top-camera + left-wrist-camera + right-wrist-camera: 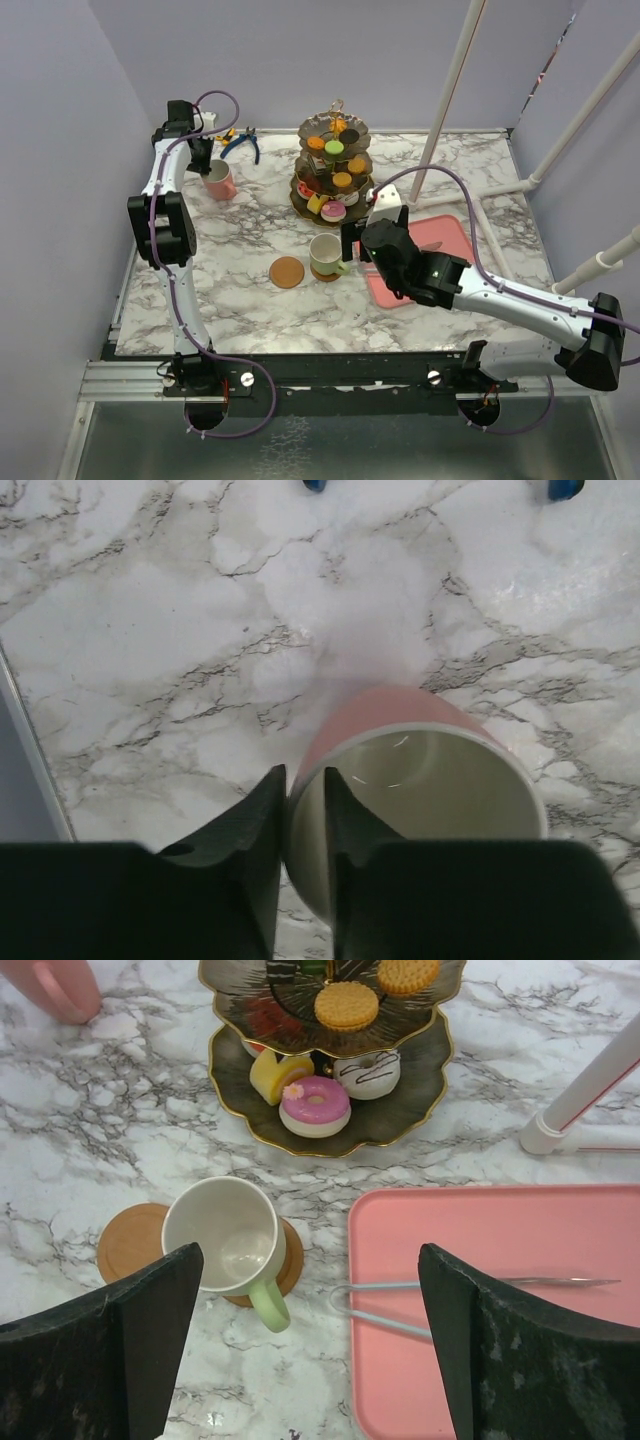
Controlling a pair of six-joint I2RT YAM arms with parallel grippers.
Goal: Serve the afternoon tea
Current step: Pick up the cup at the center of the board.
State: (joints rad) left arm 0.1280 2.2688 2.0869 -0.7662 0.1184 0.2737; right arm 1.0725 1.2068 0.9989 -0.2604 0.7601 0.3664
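The pink mug [220, 183] [430, 780] stands at the back left of the marble table. My left gripper [203, 168] [305, 775] is shut on its rim, one finger outside the wall and one inside. The pale-green mug [325, 255] [222, 1232] sits on a brown coaster [290, 1260], handle toward the near side. A second coaster [287, 272] [128, 1243] lies bare to its left. The dark three-tier stand [333, 165] [400, 1120] holds toy pastries, among them a pink doughnut [316, 1105]. My right gripper [352, 240] [310, 1255] hangs open and empty above the green mug and the tray's edge.
A flat pink tray [440, 235] [520, 1310] lies right of the green mug with pale tongs [400, 1305] on it. Blue-handled pliers [240, 143] lie behind the pink mug. White pipes [450, 90] [590, 1090] rise at the back right. Walls close the left and back.
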